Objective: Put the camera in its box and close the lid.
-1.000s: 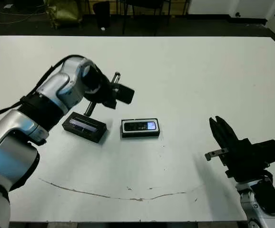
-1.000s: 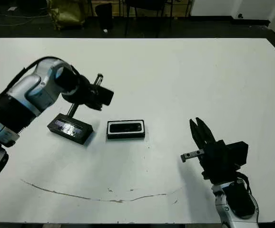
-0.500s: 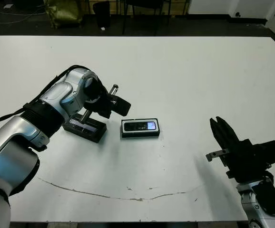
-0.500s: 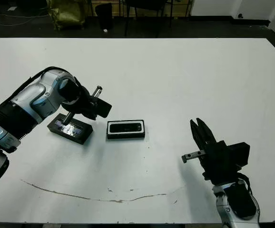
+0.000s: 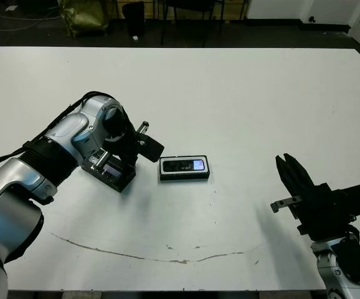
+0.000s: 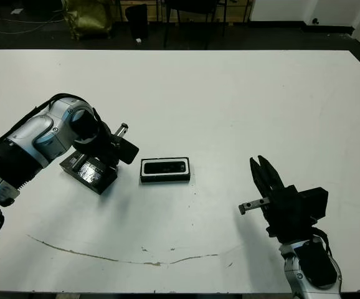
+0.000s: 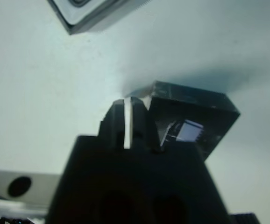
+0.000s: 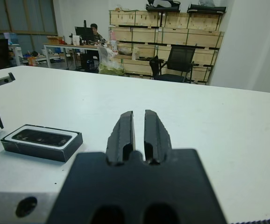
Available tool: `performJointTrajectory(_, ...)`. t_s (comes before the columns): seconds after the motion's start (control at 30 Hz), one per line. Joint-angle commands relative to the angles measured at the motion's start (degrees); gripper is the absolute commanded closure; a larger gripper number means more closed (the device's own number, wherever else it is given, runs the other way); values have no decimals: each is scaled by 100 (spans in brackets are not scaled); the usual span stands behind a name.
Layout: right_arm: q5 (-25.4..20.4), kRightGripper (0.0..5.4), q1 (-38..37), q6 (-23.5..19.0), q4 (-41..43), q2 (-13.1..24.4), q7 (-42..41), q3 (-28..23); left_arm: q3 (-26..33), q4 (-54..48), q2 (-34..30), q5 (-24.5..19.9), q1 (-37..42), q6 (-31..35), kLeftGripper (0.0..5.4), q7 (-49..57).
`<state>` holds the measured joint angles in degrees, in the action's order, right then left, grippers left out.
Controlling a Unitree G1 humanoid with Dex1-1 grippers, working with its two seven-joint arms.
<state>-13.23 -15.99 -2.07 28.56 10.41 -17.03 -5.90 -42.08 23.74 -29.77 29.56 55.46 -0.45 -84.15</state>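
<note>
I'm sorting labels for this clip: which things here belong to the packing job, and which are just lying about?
Job: camera, already lying in the box; lid, beside the box, at the left tool.
Lying about: yellow bag and chair beyond the table; brown streak on the table.

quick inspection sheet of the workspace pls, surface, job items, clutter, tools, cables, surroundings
surface: white table, with a thin brown scuff line near the front edge.
job's things: camera lies in the box; the lid is off, on the table to its left.
clutter: nothing seen.
grippers: left tool shut, down at the lid's edge; right tool nearly shut, holding nothing, apart from the box.
cables: black cable along the left arm.
surroundings: shelves of wooden crates, office chair, a seated person.
</note>
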Motion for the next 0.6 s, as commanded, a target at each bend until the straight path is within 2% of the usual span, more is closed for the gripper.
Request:
performJointTrajectory(0.03, -56, 539, -46, -11, -63, 63, -20, -58, -29, -135, -189, 36, -209, -105, 540, -187)
performJointTrajectory(0.13, -95, 539, -29, 85, -144, 67, -60, -72, -74, -208, -213, 72, -214, -57, 540, -368)
performJointTrajectory(0.3, -126, 539, -77, -133, 20, 78, 45, -57, -35, -378, -273, -26, -256, -171, 540, -558)
performJointTrajectory(0.6, -85, 539, -91, -123, 53, 69, 109, -79, -125, -721, -441, -52, -355, -32, 540, -830)
